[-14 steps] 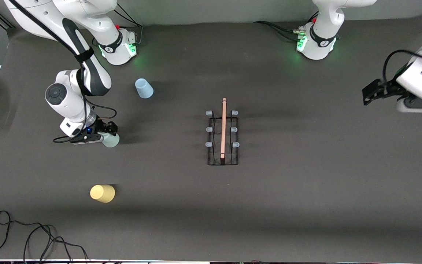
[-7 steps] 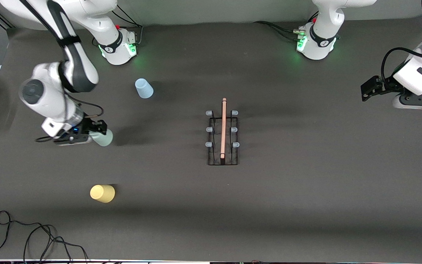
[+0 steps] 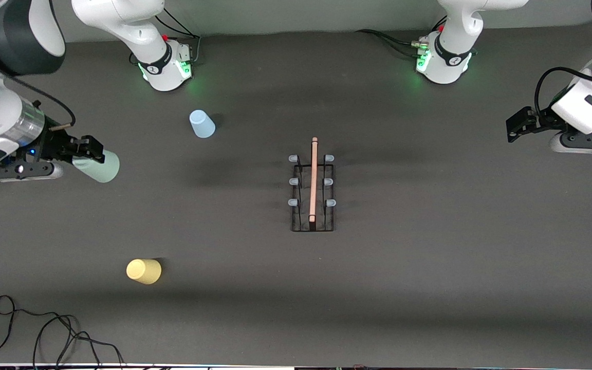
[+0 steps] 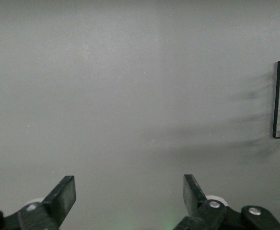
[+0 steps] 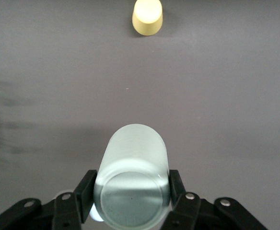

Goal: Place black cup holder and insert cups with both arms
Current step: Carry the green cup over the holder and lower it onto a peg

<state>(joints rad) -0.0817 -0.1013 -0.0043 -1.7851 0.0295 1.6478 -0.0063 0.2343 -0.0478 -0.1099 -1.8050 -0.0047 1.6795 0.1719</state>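
The right gripper (image 3: pixel 90 152) hung in the air over the table's right-arm end, its fingers (image 5: pixel 86 188) clamped on the base of the pale mint green cup (image 3: pixel 96 166), which hung mouth down in the grip. The pale yellow cup (image 3: pixel 144 271) stood mouth down, nearest the front camera. The black cup holder (image 3: pixel 313 196) sat mid-table, well apart from both grippers. The light blue cup (image 3: pixel 202 124) stood mouth down, farther from that camera. The left gripper (image 3: pixel 519 126) waited over the left-arm end, jaws spread wide and empty.
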